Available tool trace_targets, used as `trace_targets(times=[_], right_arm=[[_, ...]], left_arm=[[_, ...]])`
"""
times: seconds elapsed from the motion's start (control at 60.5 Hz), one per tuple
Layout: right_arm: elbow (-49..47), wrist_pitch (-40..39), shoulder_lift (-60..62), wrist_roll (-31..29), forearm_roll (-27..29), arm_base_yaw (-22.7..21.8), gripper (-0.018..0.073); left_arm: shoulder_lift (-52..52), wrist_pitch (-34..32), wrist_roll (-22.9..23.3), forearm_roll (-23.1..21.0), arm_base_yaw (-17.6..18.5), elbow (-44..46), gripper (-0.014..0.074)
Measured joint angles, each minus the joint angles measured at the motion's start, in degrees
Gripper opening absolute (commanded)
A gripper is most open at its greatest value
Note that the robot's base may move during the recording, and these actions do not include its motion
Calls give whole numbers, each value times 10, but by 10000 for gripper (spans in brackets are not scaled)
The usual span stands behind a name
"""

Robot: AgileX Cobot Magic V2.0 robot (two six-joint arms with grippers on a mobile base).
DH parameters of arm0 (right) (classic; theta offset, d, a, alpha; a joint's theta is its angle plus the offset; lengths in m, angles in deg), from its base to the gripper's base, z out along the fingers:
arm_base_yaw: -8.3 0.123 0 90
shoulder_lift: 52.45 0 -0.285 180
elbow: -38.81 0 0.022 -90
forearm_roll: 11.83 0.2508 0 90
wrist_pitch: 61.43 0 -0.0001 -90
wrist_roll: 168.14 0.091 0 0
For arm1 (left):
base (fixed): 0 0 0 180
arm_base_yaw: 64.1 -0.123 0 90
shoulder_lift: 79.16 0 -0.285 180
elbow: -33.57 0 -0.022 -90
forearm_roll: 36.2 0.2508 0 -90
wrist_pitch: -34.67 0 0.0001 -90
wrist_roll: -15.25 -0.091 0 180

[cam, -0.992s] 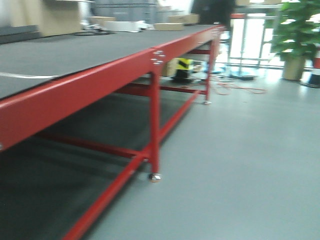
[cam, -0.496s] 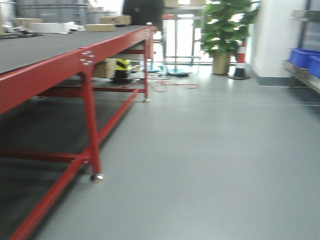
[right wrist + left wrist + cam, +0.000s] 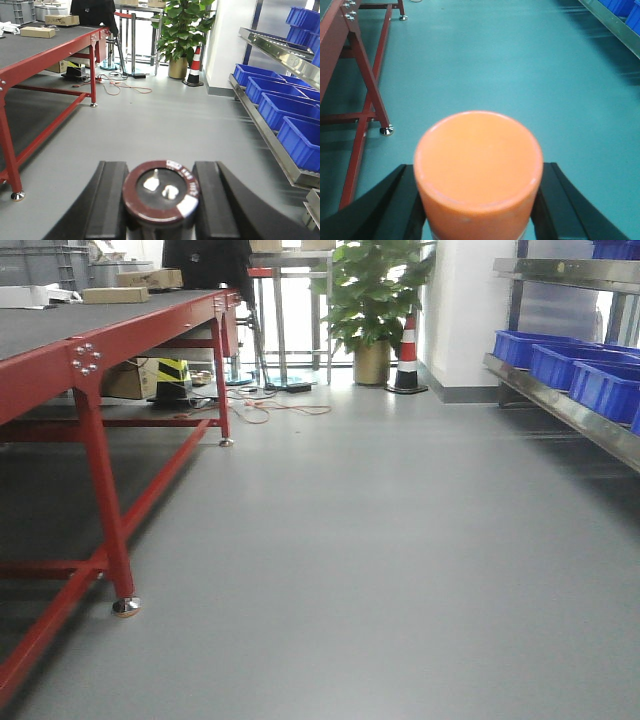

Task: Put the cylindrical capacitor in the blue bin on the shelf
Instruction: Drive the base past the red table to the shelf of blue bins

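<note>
Front view swung right since a second ago: red-framed worktop (image 3: 50,330) now sits far left, shelf (image 3: 560,408) with blue bins (image 3: 562,362) has come in at right edge. Right gripper (image 3: 160,200) clamped on cylindrical capacitor (image 3: 161,186), held between dark fingers (image 3: 107,200), terminals facing camera, above grey floor (image 3: 380,540), well apart from shelf. Left gripper (image 3: 477,200) clamped on orange cylinder (image 3: 478,160), flat top facing camera.

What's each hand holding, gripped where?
Right hand: cylindrical capacitor, pinched by its sides, terminal end toward camera. Left hand: orange cylinder, pinched by its sides.
</note>
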Motion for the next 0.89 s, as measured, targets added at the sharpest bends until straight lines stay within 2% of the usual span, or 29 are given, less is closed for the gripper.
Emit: trace_targets(times=[0.893], right_arm=[[0, -2, 0, 0, 0, 0, -99]], left_arm=[[-1, 0, 0, 0, 0, 0, -111]])
